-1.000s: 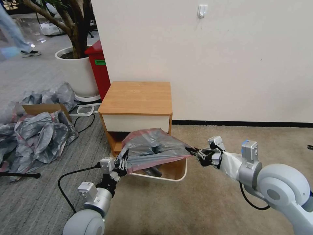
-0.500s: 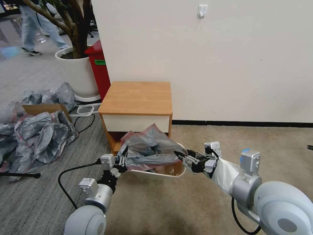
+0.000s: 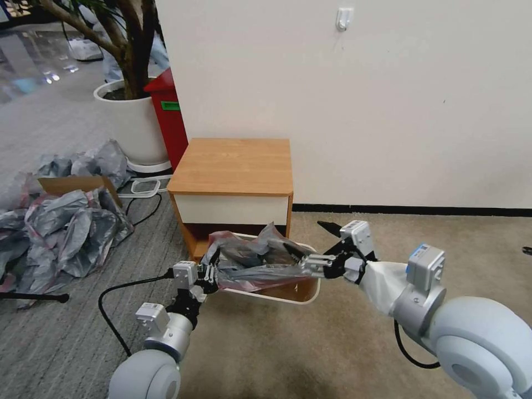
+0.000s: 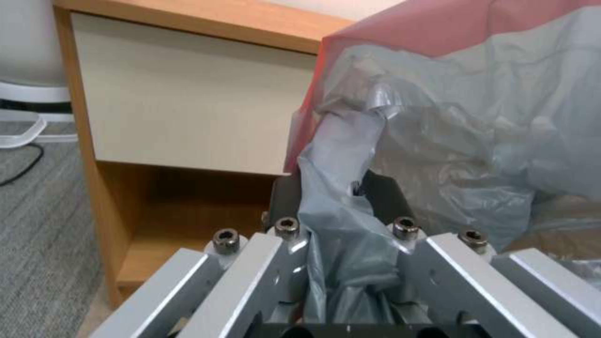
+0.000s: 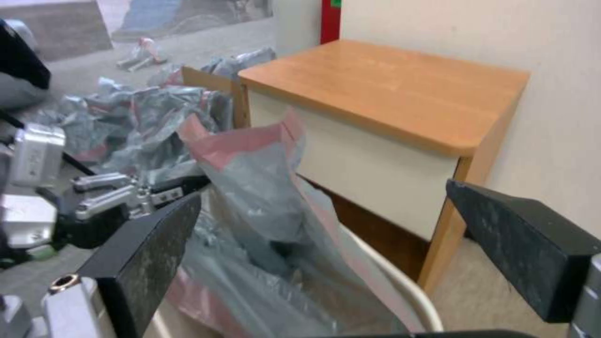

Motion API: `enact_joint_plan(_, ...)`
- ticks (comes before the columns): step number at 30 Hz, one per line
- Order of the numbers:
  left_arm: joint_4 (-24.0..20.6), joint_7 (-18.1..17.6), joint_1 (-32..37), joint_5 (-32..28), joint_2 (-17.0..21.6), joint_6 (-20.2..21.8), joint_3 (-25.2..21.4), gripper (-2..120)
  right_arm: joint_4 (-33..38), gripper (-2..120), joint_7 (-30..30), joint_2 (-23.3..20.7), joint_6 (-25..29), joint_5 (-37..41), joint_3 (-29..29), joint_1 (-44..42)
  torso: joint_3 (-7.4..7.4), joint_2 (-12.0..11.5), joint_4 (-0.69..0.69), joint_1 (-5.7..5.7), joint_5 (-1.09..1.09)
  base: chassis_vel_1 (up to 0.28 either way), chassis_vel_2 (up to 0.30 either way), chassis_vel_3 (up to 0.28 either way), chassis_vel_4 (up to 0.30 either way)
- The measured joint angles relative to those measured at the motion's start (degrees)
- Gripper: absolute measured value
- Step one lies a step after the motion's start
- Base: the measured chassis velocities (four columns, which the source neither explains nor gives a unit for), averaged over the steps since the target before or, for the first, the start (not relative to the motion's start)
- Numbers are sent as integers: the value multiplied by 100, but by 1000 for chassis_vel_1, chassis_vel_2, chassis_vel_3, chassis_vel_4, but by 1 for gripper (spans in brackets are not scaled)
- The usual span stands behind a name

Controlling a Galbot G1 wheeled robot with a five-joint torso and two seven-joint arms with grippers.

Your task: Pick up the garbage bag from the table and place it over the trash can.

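While left gripper (image 3: pixel 212 272) grips garbage bag (image 3: pixel 252 260), right gripper (image 3: pixel 313 242) gapes.

Bag over bin, in front of table.
The garbage bag (image 3: pixel 252 263), crinkly silver-grey w/ translucent pink rim, lies bunched across the trash can (image 3: pixel 299 296), partly sagging inside. The can is low, cream, rounded corners, on carpet just in front of the table (image 3: pixel 233 166), a light-wood nightstand w/ cream drawer front, bare top.

Most of the trash can (image 3: pixel 310 293) is covered by the garbage bag (image 3: pixel 249 266), near wall and rim excepted. Past the bag, the table's (image 4: pixel 188 117) lower shelf is partly blocked.
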Motion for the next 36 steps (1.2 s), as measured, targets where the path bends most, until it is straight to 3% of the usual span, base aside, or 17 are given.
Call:
enact_joint_plan(6, -43, 20, 16, 76, 0, 0, 51, 10, -240, 96, -377, 159, 206, -991, -111, 73, 0, 0, 0, 0, 0, 0, 0, 0, 0)
enact_joint_plan(12, -67, 46, 29, 124, -7, 0, 97, 10, -557, 71, -787, 328, 390, -1841, -304, 100, 0, 0, 0, 0, 0, 0, 0, 0, 0)
enact_joint_plan(19, -83, 59, 31, 125, 7, 4, 101, 10, -658, 49, -887, 402, 467, -1894, -413, 149, 0, 0, 0, 0, 0, 0, 0, 0, 0)
enact_joint_plan(21, -80, 70, 36, 126, 6, 4, 100, 10, -664, 37, -883, 405, 564, -1880, -441, 164, 0, 0, 0, 0, 0, 0, 0, 0, 0)
enact_joint_plan(24, -66, 81, 39, 129, 0, 4, 103, 10, -668, 31, -861, 405, 631, -1869, -469, 182, 0, 0, 0, 0, 0, 0, 0, 0, 0)
enact_joint_plan(31, -33, 118, 30, 150, -2, 17, 116, 10, -676, 2, -841, 412, 713, -1751, -611, 332, 0, 0, 0, 0, 0, 0, 0, 0, 0)
enact_joint_plan(36, -33, 223, 73, 228, -1, 20, 123, 10, -780, 0, -720, 352, 659, -1339, -630, 646, 0, 0, -1, 0, 0, 0, 0, 0, 0)
